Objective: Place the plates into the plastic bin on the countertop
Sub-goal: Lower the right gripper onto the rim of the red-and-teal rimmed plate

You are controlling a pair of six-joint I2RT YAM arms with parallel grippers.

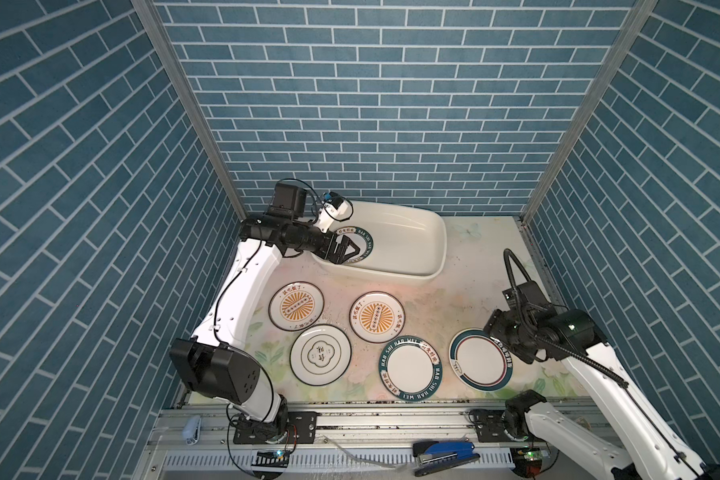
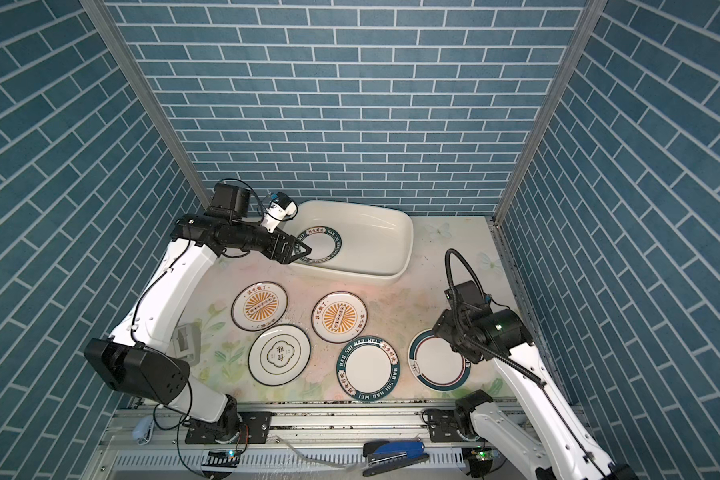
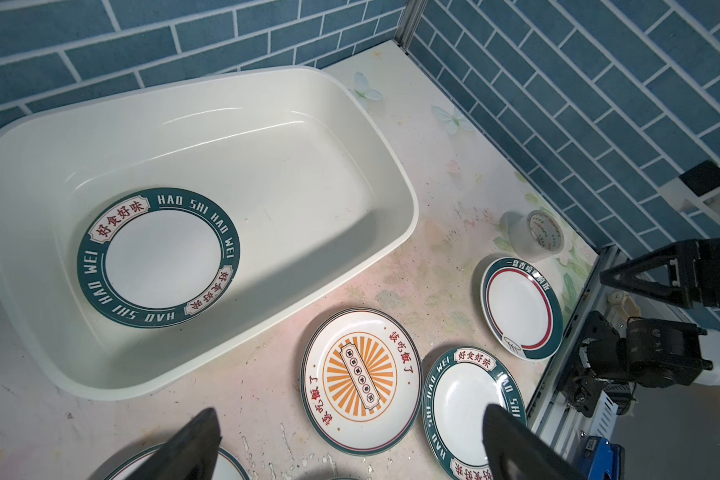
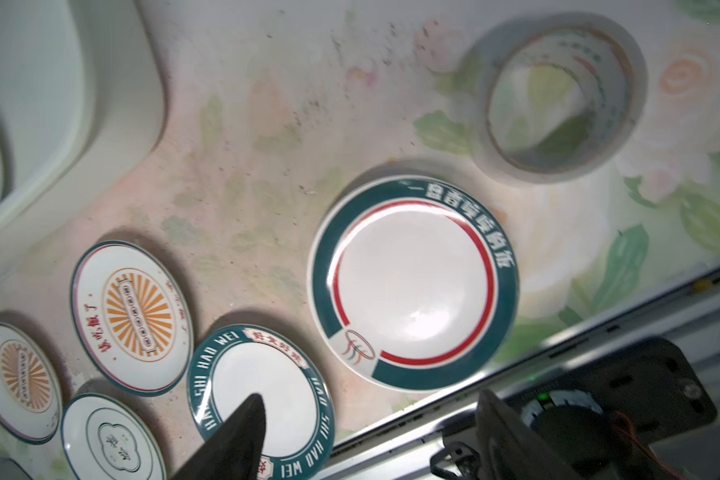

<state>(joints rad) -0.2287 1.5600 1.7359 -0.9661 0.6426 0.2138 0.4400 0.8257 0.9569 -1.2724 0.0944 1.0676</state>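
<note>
Lettered plate [image 1: 366,245] in bin [image 1: 412,232] under released left hand [image 1: 347,252]; right hand [image 4: 371,395] released over red-ringed plate [image 1: 474,359], near-right of desk [image 1: 466,266].

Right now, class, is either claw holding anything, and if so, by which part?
Nothing is held. The left claw stands open at the bin's left end. The right claw is open above the countertop. Both are empty.

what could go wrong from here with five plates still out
The tape roll sits close beside the red-ringed plate near the open right gripper; a grasp there may knock it.
One sunburst plate and the lettered plate beside it seem to touch, so lifting one may drag the other.
A drop onto the lone plate in the plastic bin could chip it.
</note>
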